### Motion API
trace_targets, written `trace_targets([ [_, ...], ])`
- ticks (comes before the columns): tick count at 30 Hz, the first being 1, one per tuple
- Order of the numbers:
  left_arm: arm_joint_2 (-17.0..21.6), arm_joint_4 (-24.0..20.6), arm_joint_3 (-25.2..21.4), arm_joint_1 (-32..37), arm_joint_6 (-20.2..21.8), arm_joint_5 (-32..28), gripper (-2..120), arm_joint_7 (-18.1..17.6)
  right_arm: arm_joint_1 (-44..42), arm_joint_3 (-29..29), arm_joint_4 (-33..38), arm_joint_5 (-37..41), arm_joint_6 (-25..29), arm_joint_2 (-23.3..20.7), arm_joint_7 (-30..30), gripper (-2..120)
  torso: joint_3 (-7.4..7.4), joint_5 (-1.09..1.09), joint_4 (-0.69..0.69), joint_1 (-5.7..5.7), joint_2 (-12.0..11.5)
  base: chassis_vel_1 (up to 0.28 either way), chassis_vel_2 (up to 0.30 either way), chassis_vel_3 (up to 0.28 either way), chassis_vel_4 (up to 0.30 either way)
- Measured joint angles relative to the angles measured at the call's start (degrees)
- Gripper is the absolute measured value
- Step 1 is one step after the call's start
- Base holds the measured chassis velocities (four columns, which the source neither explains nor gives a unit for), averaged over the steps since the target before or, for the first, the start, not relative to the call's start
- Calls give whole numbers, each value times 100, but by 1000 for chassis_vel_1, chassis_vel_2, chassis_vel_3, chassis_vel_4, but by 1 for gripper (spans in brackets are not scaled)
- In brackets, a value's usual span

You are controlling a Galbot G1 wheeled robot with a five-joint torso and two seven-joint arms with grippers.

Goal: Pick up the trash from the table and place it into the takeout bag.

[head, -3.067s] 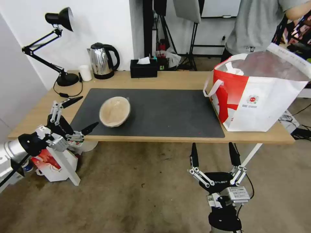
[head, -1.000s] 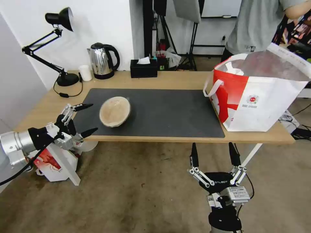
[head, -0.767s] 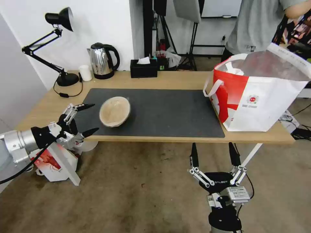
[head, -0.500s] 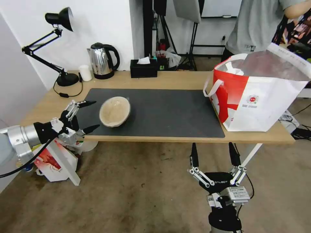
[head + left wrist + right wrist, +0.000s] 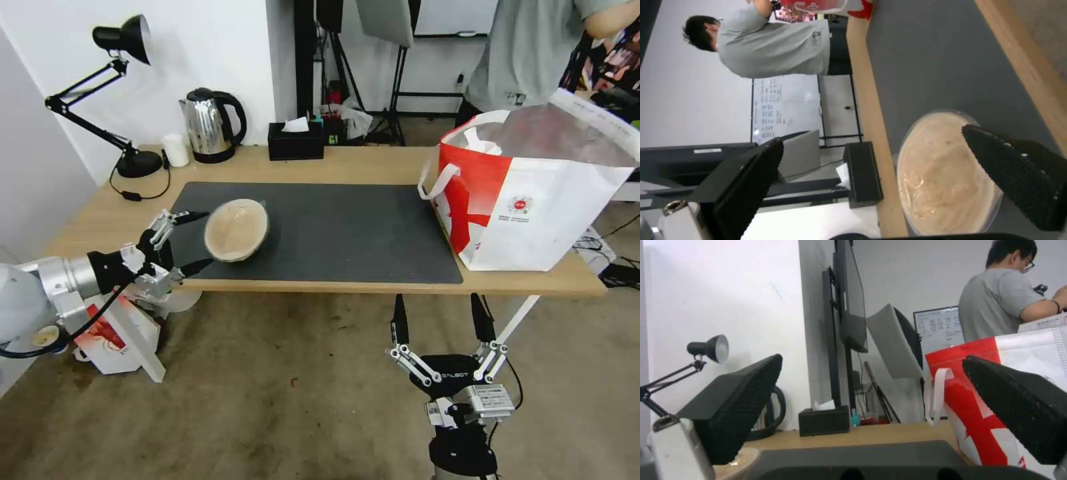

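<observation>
Nearest me, the right claw [image 5: 440,319] hangs below the bench's front edge over bare floor, fingers spread wide, gripping nothing; plenty of free room around it.

Left claw [image 5: 188,241] sits at the front-left corner of the bench [image 5: 373,165], also wide, one finger over the mat [image 5: 333,227] just beside the tan lidded bowl [image 5: 236,229], the other at the bench's front edge. In the left wrist view the bowl [image 5: 942,176] lies ahead, between the two fingers [image 5: 1013,173], not yet gripped. Bowl rests on the mat's left part, near the front edge.

Under the bench's left end, a red-and-white carton [image 5: 107,337] stands on the floor by a white leg, close below the left arm.

Mat to the right of the bowl is open. At the bench's right end stands the takeout bag [image 5: 533,193], mouth open, silvery lining showing, white handle [image 5: 437,180] drooping on the side facing the bowl. It's well apart from the bowl.

Along the back edge: desk lamp [image 5: 113,93], small white cup [image 5: 176,150], kettle [image 5: 210,125], black tissue box [image 5: 296,140]. All well clear of the bowl. Behind that, white wall, tripods, a person in a grey shirt past the bag.
</observation>
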Motion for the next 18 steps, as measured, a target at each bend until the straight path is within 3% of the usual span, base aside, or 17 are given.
trace_targets([
  [11,39,65,95,-8,0,26,100,21,0,0,0,0,0,0,0,100,-1,1,0,0,0,0,0,0,0],
  [18,-32,287,473,-336,-26,158,100,38,0,0,0,0,0,0,0,100,0,1,0,0,0,0,0,0,0],
])
